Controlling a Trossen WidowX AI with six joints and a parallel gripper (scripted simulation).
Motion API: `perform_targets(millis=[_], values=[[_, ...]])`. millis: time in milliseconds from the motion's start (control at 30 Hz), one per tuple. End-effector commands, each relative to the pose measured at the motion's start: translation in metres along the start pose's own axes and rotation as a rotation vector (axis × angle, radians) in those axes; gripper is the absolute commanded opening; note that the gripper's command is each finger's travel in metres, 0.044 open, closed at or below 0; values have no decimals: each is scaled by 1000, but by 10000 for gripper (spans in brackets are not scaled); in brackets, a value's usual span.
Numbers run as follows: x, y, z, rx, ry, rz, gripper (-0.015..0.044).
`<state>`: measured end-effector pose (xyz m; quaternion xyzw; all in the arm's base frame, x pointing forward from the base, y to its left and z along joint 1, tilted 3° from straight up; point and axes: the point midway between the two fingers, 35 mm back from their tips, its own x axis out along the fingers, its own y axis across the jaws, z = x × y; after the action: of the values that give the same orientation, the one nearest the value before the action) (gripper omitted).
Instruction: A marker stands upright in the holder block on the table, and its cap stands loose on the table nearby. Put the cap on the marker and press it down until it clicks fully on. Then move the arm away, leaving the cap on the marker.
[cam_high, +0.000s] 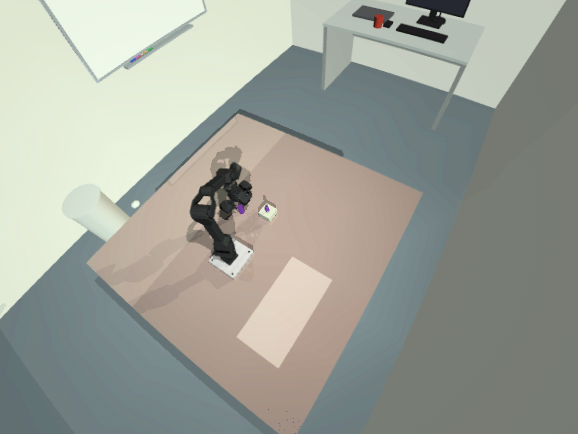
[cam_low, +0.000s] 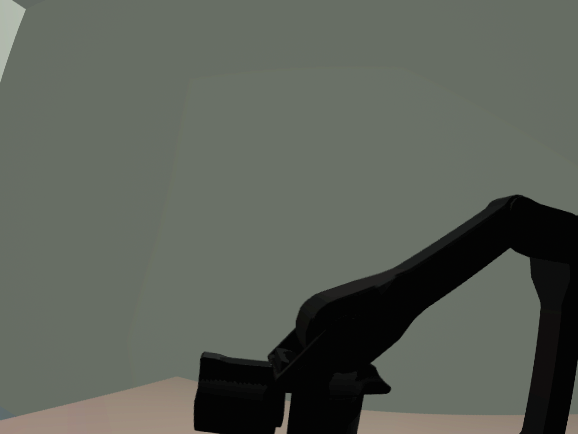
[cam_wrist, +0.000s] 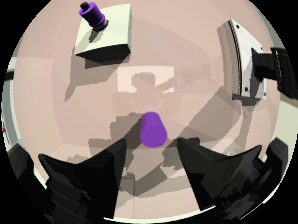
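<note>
Desk (cam_high: 350, 210) surface carried a pale rectangular mat (cam_high: 285, 311) and the arm's white base plate (cam_high: 231, 259), both apart from the work. Nothing stood between cap (cam_wrist: 153, 129) and holder block (cam_wrist: 107, 32). The purple cap stood upright on the desk, between the half-open, empty jaws. The marker (cam_wrist: 93, 12) stood upright in its block, long axis vertical, just beside.

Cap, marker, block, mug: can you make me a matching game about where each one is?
Things:
1. cap
2. marker
3. block
4. mug

Places:
A. on the far desk
B. standing in the block
C. between the open fingers, on the table
D. on the table, beside the cap

Pairs: 1-C, 2-B, 3-D, 4-A
</note>
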<state>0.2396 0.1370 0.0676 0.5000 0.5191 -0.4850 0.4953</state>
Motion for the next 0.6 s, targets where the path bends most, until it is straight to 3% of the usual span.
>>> perform_targets(millis=[0,567], values=[[9,-2,0,4,-1,-10,246],[36,-2,0,4,-1,-10,246]])
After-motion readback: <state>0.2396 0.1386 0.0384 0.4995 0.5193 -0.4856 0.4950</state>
